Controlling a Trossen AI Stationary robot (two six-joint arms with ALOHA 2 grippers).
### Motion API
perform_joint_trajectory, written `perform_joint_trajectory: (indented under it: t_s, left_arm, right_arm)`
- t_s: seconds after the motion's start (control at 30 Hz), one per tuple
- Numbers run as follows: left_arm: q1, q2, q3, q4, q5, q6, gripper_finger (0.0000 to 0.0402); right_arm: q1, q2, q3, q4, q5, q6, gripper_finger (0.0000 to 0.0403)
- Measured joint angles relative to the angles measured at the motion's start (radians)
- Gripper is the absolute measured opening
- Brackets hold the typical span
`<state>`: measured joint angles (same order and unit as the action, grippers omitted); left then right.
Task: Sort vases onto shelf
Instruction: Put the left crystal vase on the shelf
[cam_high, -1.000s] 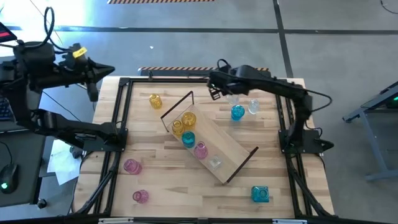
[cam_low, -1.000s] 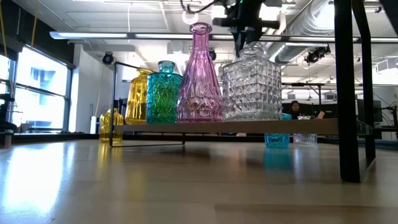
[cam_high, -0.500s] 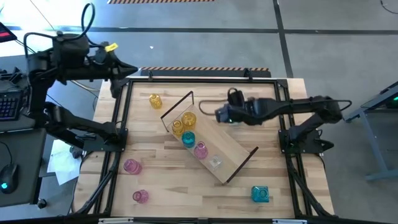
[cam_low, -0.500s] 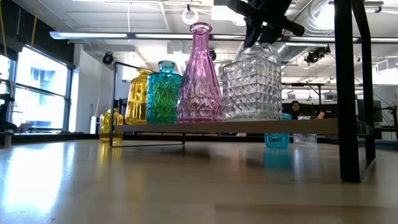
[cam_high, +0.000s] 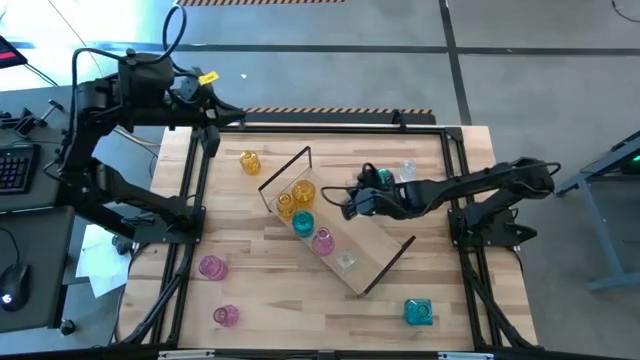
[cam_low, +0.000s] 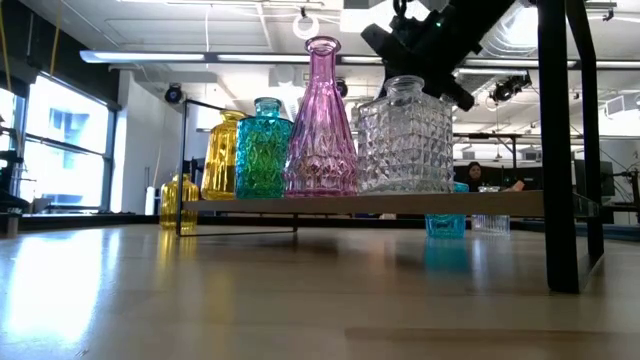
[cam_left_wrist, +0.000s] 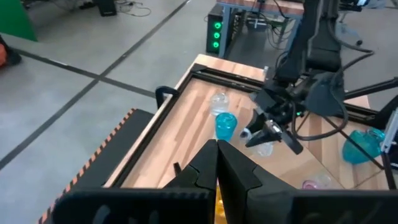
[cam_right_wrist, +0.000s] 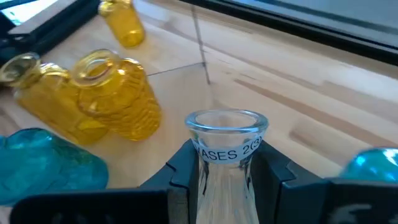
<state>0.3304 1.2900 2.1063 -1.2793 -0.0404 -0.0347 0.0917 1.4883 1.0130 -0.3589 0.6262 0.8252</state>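
right gripper (cam_high: 352, 204) pinched on a clear vase (cam_right_wrist: 225, 158) above the shelf (cam_high: 372, 240) mid frame, left gripper (cam_high: 211, 140) pressed together, raised at upper left

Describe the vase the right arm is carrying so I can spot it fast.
Start at the shelf lying diagonally mid-table. Just above its far edge, the right gripper holds a clear vase by its neck. Unlike the yellow vases nearby, it is colourless, with a printed label band under the rim.
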Motion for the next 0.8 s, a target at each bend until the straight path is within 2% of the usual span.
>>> perform_joint_trajectory:
  t_s: [0.2, 0.5, 0.67, 0.8]
  left_arm:
    - [-0.030, -0.002, 0.000, 0.000, -0.075, -0.021, 0.0000]
    - [-0.039, -0.005, 0.000, -0.001, -0.103, -0.047, 0.0000]
    - [-0.039, -0.005, 0.000, 0.000, -0.141, -0.052, 0.0000]
    - [-0.039, -0.005, 0.000, 0.000, -0.159, -0.052, 0.0000]
  right_arm:
    - [-0.002, 0.000, -0.092, 0.197, -0.021, -0.144, 0.0074]
    - [-0.002, 0.000, -0.275, 0.611, -0.110, -0.204, 0.0074]
    - [-0.002, 0.000, -0.324, 0.675, -0.136, -0.208, 0.0074]
    - [-0.007, 0.000, -0.336, 0.707, -0.211, -0.283, 0.0074]
